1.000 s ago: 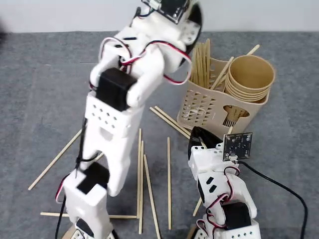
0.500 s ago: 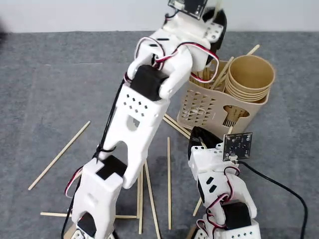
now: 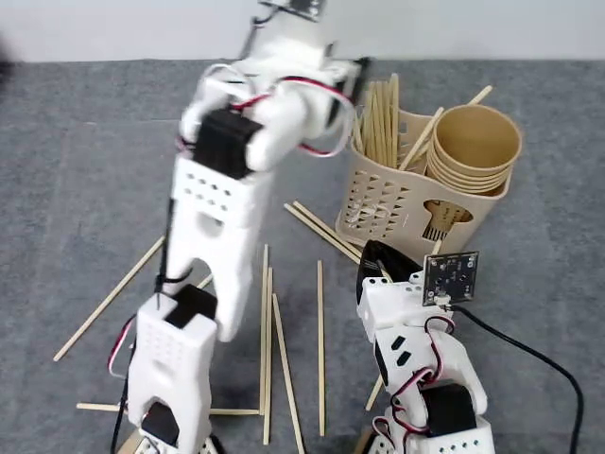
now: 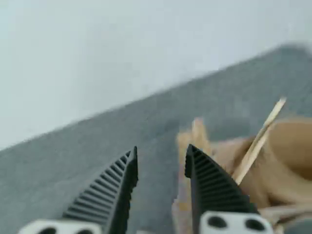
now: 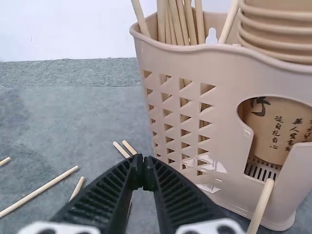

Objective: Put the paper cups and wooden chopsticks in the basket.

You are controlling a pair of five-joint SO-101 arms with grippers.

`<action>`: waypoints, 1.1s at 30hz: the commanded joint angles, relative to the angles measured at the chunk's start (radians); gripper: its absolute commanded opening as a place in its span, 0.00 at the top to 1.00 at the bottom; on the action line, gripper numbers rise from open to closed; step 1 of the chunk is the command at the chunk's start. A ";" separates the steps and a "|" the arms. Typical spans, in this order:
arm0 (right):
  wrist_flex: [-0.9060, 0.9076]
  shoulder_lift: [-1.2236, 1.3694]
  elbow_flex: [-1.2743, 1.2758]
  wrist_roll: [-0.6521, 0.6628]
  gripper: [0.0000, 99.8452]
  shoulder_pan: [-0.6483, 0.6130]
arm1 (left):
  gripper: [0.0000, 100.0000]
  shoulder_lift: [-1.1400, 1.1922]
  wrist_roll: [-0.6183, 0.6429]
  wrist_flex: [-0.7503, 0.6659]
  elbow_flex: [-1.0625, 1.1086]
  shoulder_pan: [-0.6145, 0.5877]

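Right now my left gripper (image 4: 162, 148) hangs high beside the basket (image 3: 378, 203), jaws parted with nothing between them, so I judge a fresh pickup is due. The basket sits toward 2 o'clock on the grey mat (image 3: 85, 170), with the paper cups (image 3: 473, 142) stacked inside and a bundle of chopsticks (image 3: 380, 118) standing beside them. Loose chopsticks (image 3: 320, 345) lie scattered from 6 to 8 o'clock. My right gripper (image 5: 143, 161) rests clenched on nothing, low by the basket wall. Next I must lower onto one stick, jaws straddling it.
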 commanded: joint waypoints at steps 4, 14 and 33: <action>-0.019 -0.008 -0.003 -0.003 0.99 -0.004 | 0.85 -0.046 -0.054 0.161 0.062 -0.169; -0.016 0.002 -0.021 -0.002 0.99 -0.008 | 0.85 -0.269 -0.183 0.160 0.479 -0.451; 0.165 0.240 -0.272 0.100 0.90 -0.320 | 0.85 -0.829 -0.180 -0.014 1.337 -0.804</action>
